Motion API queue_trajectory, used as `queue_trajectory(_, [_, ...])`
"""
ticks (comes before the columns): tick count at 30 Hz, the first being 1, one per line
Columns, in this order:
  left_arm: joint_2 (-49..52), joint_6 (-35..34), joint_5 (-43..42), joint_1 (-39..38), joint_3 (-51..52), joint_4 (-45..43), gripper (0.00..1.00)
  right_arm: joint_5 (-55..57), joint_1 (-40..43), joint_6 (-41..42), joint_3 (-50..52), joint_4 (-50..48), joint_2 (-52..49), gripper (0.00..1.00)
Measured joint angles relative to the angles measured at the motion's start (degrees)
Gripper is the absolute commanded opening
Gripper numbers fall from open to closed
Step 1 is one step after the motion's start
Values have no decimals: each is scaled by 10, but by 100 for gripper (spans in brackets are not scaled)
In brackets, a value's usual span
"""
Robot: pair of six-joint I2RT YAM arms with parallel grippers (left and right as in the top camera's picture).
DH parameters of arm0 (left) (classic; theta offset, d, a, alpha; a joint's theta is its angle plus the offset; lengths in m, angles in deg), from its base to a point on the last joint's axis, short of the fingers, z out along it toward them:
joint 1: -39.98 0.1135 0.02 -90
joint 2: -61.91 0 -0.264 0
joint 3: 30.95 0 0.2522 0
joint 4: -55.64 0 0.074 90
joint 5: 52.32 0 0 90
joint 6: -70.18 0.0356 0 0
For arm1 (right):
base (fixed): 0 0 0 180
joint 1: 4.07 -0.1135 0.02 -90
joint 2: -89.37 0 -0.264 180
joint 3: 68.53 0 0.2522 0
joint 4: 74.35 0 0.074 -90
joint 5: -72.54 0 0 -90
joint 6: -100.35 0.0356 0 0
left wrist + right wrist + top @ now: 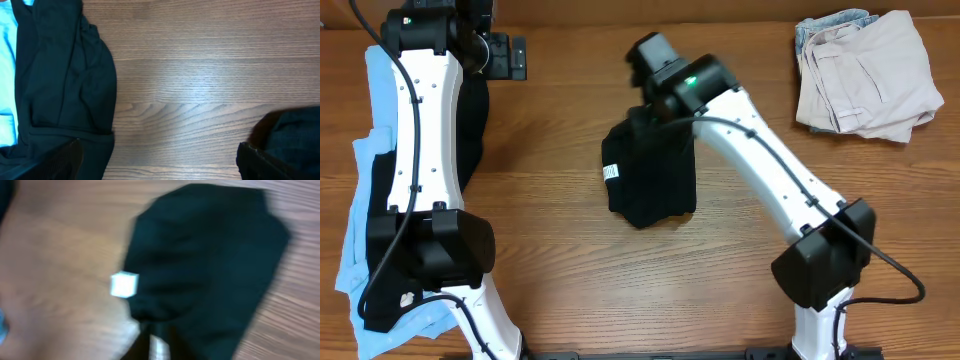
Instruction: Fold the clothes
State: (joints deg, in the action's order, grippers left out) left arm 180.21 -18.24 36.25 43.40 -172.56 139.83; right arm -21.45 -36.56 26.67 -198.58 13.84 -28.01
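**Item:** black shirt (655, 185), partly folded, mid-table, white label (611, 172) at its left edge

**Right gripper** (152, 342): fingers pressed together well above the shirt, empty and moving

**Handling:** pinch an edge, carry it low and straight over the body, lay it square, and let go only once it lies flat

**Left gripper** (160, 160): spread wide, empty, over bare table (560, 260) near the far-left corner

**Surroundings:** blue garment (358, 190) and black garment (472, 120) along the left edge, under the left arm; beige pile (865, 75) at the far-right corner, well apart

**Obstructions:** none seen in the fold's path
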Motion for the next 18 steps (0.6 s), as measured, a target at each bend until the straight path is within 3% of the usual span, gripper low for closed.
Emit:
queue_trajectory(5, [0,0,0,0,0,0,100,7,54,5,95,-67,-1,4])
queue_trajectory(12, [0,0,0,0,0,0,100,-19,53,-7,240,-190,-12,4])
queue_trajectory(18, [0,0,0,0,10,-8,100,-28,54,-13,276,-230,-12,7])
